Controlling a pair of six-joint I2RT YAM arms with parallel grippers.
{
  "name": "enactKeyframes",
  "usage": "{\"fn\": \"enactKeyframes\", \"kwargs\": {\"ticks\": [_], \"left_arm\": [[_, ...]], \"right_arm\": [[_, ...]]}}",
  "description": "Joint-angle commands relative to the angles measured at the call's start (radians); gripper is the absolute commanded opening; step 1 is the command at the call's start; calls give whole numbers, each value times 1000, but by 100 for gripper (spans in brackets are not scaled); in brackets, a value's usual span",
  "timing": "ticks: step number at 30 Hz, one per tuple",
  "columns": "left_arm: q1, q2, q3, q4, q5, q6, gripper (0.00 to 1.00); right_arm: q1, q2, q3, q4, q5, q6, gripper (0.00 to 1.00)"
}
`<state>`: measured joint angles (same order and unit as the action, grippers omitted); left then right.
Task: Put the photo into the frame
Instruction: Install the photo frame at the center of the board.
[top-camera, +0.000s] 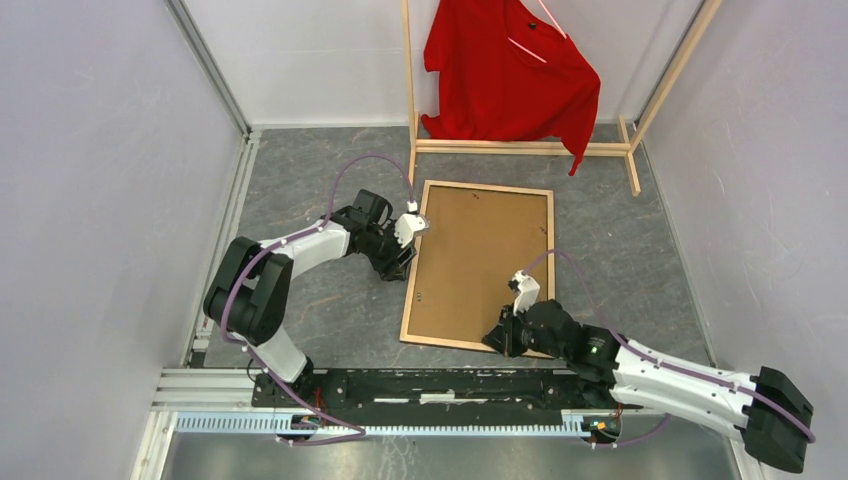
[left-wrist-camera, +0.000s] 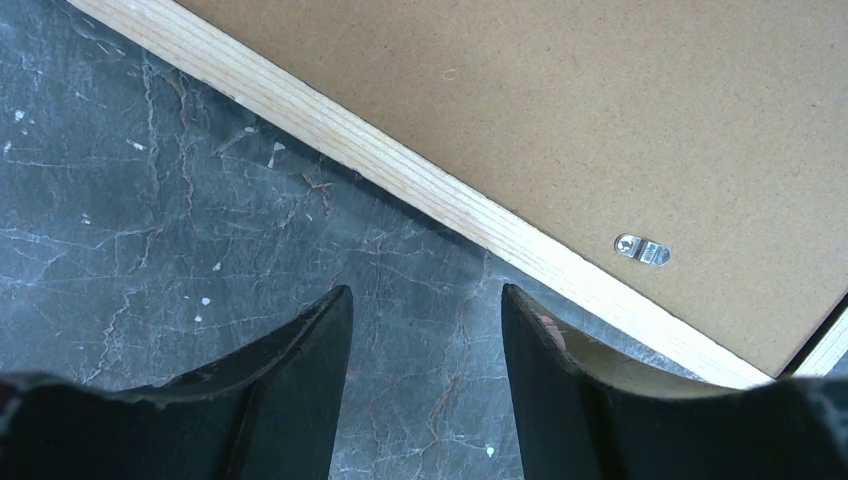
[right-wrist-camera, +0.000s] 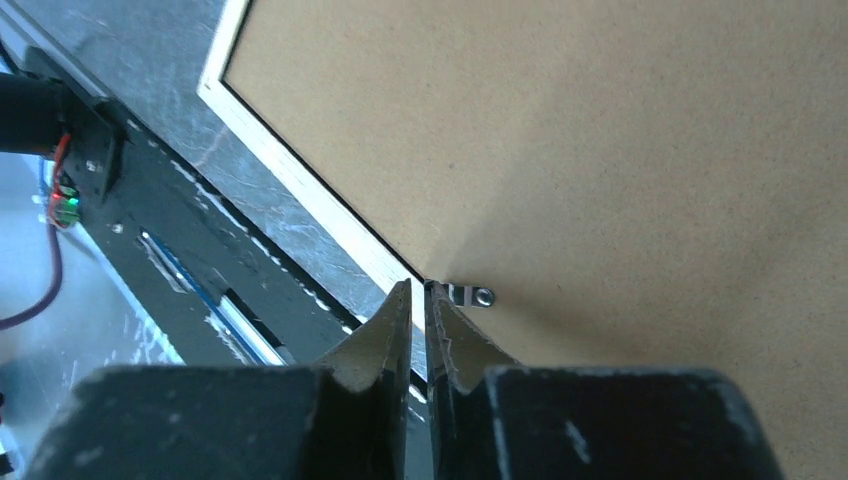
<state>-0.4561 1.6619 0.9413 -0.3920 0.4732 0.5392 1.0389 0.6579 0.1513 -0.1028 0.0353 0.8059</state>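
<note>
The frame is laid face down on the grey table, light wood rails upward, ahead of both claws. Its opening is filled by the brown backing board. The photo is not seen in any view, so its place cannot be told. The left claw is held well open over bare table with nothing in it, the frame's long rail just ahead of its fingertips. The right claw is almost closed, only a slit left, with nothing seen gripped. Its tips are set at the near rail, and a small metal turn clip lies just to their right. The frame is judged rigid but light, best pinched across one thin rail. The board looks thin and stiff, and is probably freed only once such clips are turned.
</note>
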Motion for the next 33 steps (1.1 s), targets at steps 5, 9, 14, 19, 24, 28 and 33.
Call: {"fn": "enactKeyframes", "kwargs": {"ticks": [5, 9, 14, 19, 24, 28, 33], "left_arm": [[-4, -26, -3, 5, 14, 34, 63], [-4, -25, -1, 4, 15, 35, 62], [-4, -25, -1, 2, 18, 34, 62], [-4, -28, -1, 2, 19, 33, 62], [-4, -28, 0, -3, 18, 36, 62], [-4, -28, 1, -2, 18, 38, 61], [-6, -30, 1, -6, 19, 39, 61]], "right_arm": [[4, -133, 51, -41, 26, 14, 22], [4, -186, 17, -107, 26, 43, 21], [4, -197, -9, -149, 16, 50, 18], [4, -161, -7, -158, 21, 30, 14], [5, -130, -18, -138, 17, 20, 13], [4, -113, -28, -114, 22, 16, 13], [4, -84, -34, -71, 32, 11, 13]]}}
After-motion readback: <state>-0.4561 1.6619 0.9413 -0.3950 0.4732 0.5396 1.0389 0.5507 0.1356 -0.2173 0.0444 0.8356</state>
